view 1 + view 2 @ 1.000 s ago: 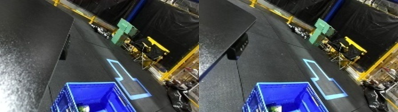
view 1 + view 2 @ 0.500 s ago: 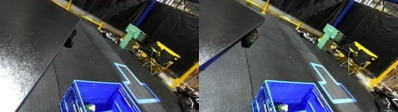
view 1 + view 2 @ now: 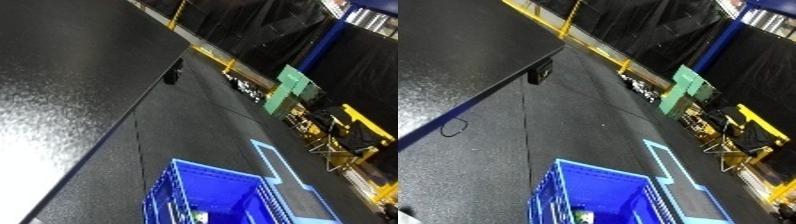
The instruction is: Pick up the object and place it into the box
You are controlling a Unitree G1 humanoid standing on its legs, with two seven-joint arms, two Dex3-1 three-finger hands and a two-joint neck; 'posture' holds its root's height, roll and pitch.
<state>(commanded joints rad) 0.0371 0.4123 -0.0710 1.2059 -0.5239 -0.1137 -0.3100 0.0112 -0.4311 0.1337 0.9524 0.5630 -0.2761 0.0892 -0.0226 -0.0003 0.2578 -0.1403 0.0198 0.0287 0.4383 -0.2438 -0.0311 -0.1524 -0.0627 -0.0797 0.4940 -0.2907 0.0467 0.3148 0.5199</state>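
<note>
View tilts further since earlier frames; camera moves, scene static. Blue slatted plastic bin [image 3: 598,195] on floor beside black tabletop [image 3: 451,65]. Small pale object [image 3: 583,216] inside bin: placement apparently complete. Hands out of view, state unknown. Next: confirm, withdraw.

Premises appear to be an industrial test hall or workshop: dark matted floor [image 3: 585,130] with light-blue marked outline [image 3: 678,172], yellow safety railing [image 3: 589,42], black curtains [image 3: 656,35], green panel [image 3: 687,87], stacked equipment along the wall.
</note>
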